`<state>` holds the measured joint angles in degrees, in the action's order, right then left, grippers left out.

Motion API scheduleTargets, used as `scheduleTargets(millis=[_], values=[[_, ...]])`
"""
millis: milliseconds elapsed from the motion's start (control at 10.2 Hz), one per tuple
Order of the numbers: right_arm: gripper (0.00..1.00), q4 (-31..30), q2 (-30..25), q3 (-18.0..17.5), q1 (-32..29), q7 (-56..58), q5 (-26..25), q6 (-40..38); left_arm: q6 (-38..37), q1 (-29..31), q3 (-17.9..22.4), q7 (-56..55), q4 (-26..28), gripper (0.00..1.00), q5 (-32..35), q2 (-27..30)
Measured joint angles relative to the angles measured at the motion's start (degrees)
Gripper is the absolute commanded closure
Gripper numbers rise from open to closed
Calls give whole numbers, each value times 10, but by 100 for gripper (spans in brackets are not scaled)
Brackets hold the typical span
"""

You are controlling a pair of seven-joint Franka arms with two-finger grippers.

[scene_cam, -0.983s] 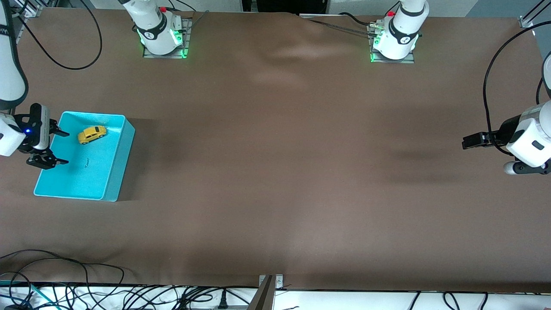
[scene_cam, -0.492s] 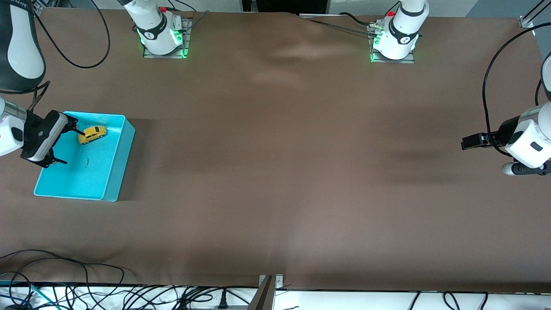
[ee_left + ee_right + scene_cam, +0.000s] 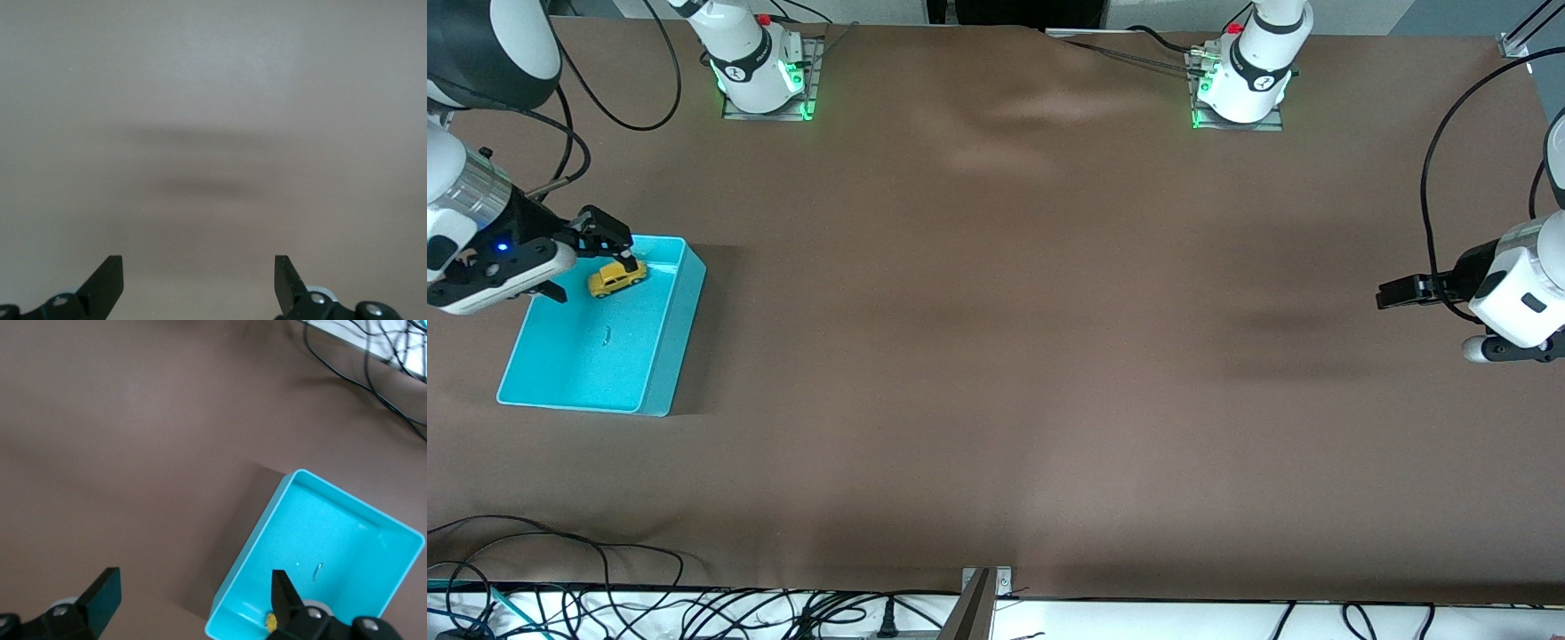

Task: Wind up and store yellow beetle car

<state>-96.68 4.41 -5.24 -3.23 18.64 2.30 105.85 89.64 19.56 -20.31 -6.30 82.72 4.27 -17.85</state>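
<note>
Right gripper (image 3: pixel 596 253) hung over the bin (image 3: pixel 667 356) edge farthest from the front camera, at the right arm's end of the table. Fingers apart, nothing between them (right wrist view showed both fingertips (image 3: pixel 103 590) spread wide with bare table and the bin (image 3: pixel 320 540) between). One finger tip sat just above the yellow car (image 3: pixel 616 277) in the front view; contact could not be confirmed.

Yellow car was inside the bin, on its floor, in the part farthest from the front camera, near that wall. It sat on its wheels, angled slightly against the bin's walls. In the right wrist view only a sliver of yellow (image 3: pixel 271 621) showed beside one finger. A small dark mark (image 3: pixel 607 335) lay on the bin floor nearer the front camera than the car.

Left gripper (image 3: pixel 1392 293) waited over bare table (image 3: pixel 996 356) at the left arm's end, well apart from the bin. Fingers apart, empty (left wrist view showed only brown surface and shadows between the fingertips (image 3: pixel 107 283)).
</note>
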Motion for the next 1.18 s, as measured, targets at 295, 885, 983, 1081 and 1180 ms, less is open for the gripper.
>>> scheduleTargets(millis=[295,885,983,1081,1180], values=[[0,27,6,44,46,-86,0,-51,0,17,0,0,-3,0,-12,0],[0,76,4,60,50,-111,0,-132,0,23,-1,27,-5,0,-12,1],[0,76,5,60,50,-112,0,-136,0,23,-1,33,-5,0,-12,1],[0,76,5,60,50,-112,0,-139,0,23,-1,34,-5,0,-12,1],[0,76,4,60,50,-112,0,-141,0,23,-1,34,-5,0,-12,1]])
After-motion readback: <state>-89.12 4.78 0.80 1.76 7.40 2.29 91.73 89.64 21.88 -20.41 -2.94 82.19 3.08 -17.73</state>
